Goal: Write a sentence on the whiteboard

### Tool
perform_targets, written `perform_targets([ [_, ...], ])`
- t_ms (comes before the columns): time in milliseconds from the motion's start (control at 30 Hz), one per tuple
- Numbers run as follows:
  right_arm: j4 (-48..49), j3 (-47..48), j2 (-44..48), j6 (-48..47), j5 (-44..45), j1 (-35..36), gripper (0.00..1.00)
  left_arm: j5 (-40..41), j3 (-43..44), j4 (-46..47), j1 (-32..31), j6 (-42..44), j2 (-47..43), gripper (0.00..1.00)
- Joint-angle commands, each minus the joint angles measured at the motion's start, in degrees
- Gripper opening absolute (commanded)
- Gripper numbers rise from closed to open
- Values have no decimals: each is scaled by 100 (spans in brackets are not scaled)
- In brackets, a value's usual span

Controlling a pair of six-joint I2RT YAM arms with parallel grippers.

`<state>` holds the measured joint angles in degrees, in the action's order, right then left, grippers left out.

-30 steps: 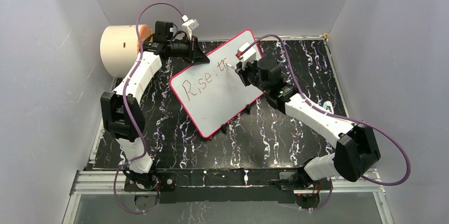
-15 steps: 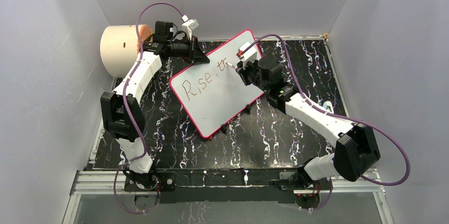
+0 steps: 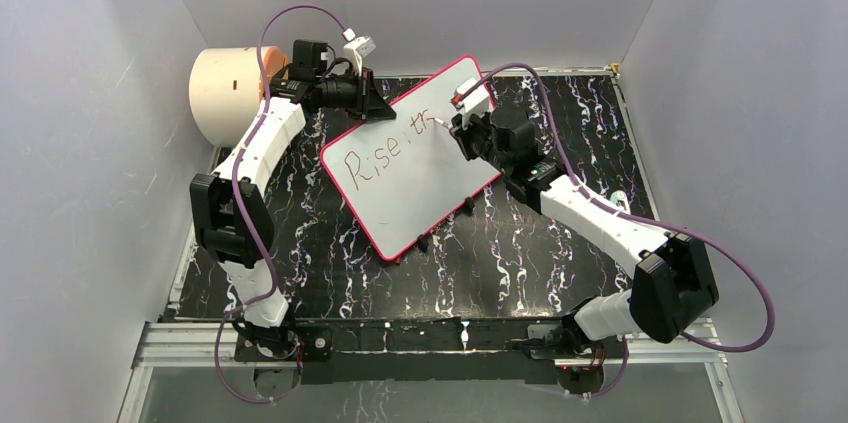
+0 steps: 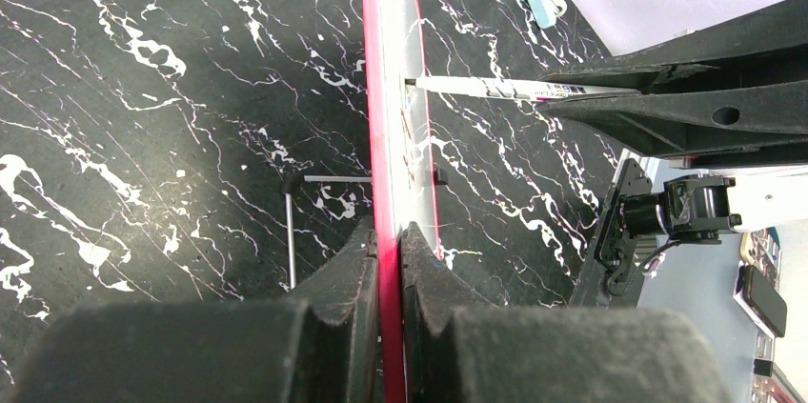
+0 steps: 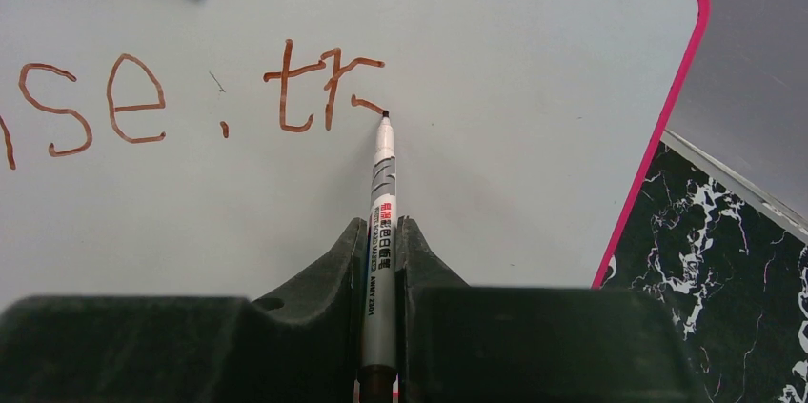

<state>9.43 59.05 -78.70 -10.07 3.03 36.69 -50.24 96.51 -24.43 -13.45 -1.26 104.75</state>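
Note:
The whiteboard (image 3: 415, 183) with its pink-red rim stands tilted on the black marbled table. My left gripper (image 3: 372, 101) is shut on its upper left edge; the left wrist view shows the rim (image 4: 389, 136) edge-on between the jaws. The sentence (image 3: 385, 151) reads "Rise, tr" plus a short fresh stroke, in reddish-brown (image 5: 319, 89). My right gripper (image 3: 462, 131) is shut on a grey marker (image 5: 381, 222). Its tip (image 5: 385, 114) touches the board just right of the "r". The marker also shows in the left wrist view (image 4: 505, 90).
A cream cylinder with an orange face (image 3: 228, 93) stands at the back left behind the left arm. A small pale blue object (image 4: 544, 1) lies on the table at the right. The board's black clip feet (image 3: 424, 242) rest on the table. Grey walls enclose the table.
My right gripper has moved a little to the right along the board with the marker, leaving a short new stroke after "tr". The left arm and board have not moved.

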Motion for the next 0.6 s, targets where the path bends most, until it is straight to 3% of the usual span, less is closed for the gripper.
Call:
perform_targets([
  [0,62,-41,209,100,76,-54,0,94,-340,-1363,-321,561,381,0],
  [567,517,75,239,261,190,-153,0,93,-339,-1363,-316,556,382,0],
])
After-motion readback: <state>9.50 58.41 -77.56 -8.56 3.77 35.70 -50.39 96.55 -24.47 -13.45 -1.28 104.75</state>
